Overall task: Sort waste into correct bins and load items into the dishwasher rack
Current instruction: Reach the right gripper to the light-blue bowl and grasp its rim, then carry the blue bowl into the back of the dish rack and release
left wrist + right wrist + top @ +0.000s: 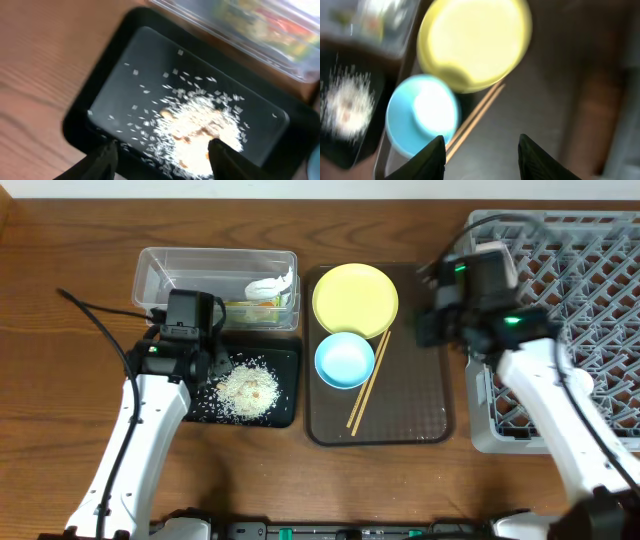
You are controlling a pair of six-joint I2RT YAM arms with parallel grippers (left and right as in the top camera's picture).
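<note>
Rice [247, 388] heaped in black tray [291, 358] at 8 o'clock, wrapper [255, 308] and scrap [272, 283] in clear tub [150, 265] at 10, yellow plate [355, 298], blue bowl [344, 360], chopsticks [368, 380] central, grey rack [600, 270] at 3.

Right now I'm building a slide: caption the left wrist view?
Open left gripper above rice piled in the black tray.

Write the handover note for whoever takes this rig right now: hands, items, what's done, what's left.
Left hand: open, empty, over the black tray.
Right hand: open, empty, over the brown tray.
Done: rice in the black tray; wrapper and white scrap in the clear tub.
Left: yellow plate, blue bowl and chopsticks sit on the brown tray, to go in the rack.
Pink bowl and cup already in the rack.
</note>
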